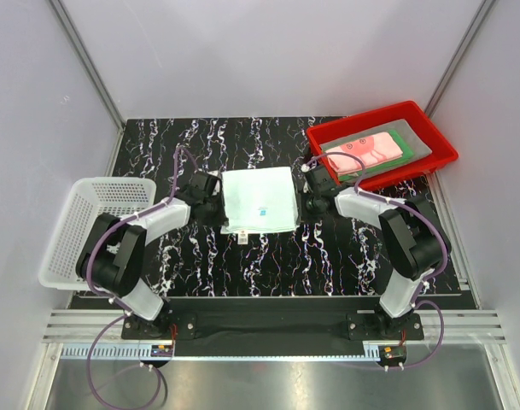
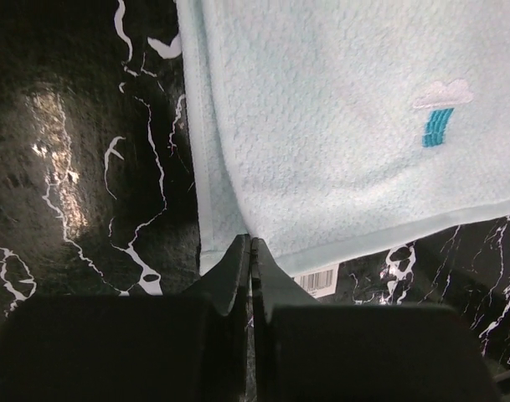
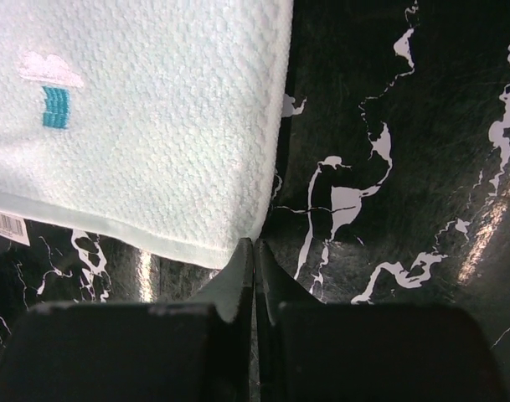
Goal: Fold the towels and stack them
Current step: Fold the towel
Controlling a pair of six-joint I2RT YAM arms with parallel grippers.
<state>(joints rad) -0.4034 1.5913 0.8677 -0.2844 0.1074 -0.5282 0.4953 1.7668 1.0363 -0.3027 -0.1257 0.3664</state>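
**Pale towel flat at table centre, both grippers closed at its near corners**

Table [image 1: 268,256]: black marbled top. Basket [image 1: 80,226], white lattice, at 9 o'clock. Red tray [image 1: 435,141] at 2 o'clock, holding a folded stack with the pink towel [image 1: 366,149] on top, green and grey edges showing beneath it.

Pale blue-white towel [image 1: 258,199] lies flat at centre, small cloud emblem [image 2: 439,105] near its front hem, barcode tag [image 2: 317,280] poking out under that hem.

Left gripper [image 2: 250,251] at the towel's 9 o'clock side, fingers pressed together beside the near-left corner; whether cloth is pinched, cannot tell. Right gripper [image 3: 255,255] at 3 o'clock, fingers likewise together at the near-right corner; grip on cloth unclear.
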